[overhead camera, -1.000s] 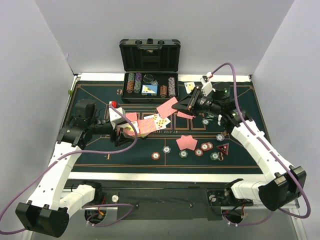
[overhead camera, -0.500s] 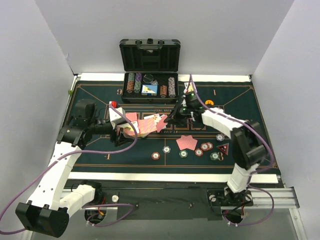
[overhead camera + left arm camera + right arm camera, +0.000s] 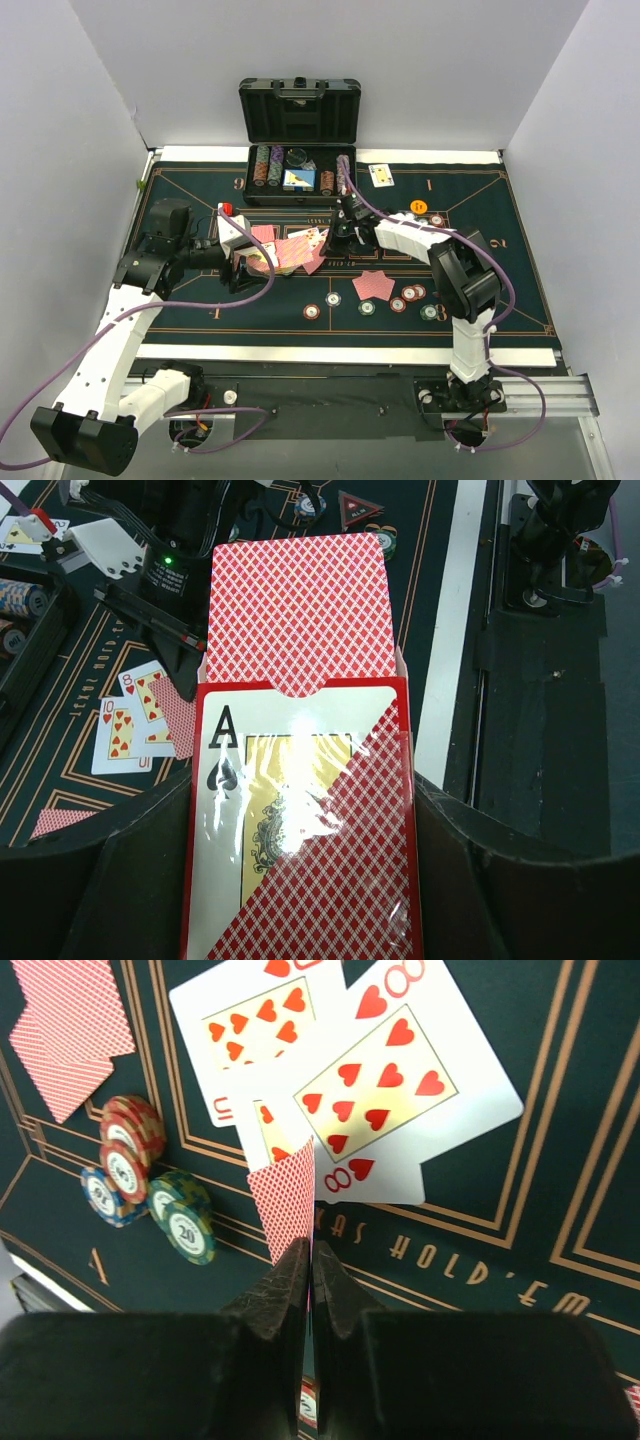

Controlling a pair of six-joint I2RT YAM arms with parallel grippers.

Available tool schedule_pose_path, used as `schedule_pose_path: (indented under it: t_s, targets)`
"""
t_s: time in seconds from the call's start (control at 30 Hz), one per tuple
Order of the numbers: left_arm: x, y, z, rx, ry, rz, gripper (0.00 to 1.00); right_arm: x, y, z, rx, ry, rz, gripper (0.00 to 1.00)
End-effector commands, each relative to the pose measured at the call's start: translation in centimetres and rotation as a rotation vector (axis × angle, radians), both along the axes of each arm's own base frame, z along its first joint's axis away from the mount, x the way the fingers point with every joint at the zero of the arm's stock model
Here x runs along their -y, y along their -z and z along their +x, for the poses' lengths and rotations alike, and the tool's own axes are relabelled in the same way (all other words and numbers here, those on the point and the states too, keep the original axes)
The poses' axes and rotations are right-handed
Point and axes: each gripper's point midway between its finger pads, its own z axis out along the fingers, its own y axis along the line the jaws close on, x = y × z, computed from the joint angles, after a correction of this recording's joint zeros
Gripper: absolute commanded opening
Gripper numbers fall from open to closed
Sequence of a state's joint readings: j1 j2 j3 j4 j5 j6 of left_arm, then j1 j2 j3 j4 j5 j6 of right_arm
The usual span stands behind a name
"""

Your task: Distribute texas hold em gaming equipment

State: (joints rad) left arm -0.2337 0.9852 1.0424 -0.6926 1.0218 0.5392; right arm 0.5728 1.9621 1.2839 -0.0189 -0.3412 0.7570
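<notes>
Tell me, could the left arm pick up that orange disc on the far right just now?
Probably not. The left gripper is shut on the card box, so its jaws are not free, and the right arm stretches across between it and the orange disc.

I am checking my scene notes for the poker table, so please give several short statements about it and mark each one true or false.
1. The left end effector grips a card box showing an ace of spades. True.
2. The right end effector is open and empty. False: it is shut on a red-backed card.
3. An eight of hearts lies face up. True.
4. The black case is closed. False: it stands open.
</notes>
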Motion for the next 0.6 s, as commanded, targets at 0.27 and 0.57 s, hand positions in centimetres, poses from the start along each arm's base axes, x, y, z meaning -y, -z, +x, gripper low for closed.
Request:
schedule_pose_path:
  t_s: [0.27, 0.57]
  targets:
    - [0.2, -2.8, -0.2, 0.091, 0.035, -0.033, 0.01, 2.3, -0.6, -1.0, 0.007, -0.048, -0.155, 0.52]
    - [0.2, -2.8, -0.4, 0.096, 0.039, -0.026, 0.01, 3.5, -10.6, -1.8, 0.13, -0.027, -0.035, 0.58]
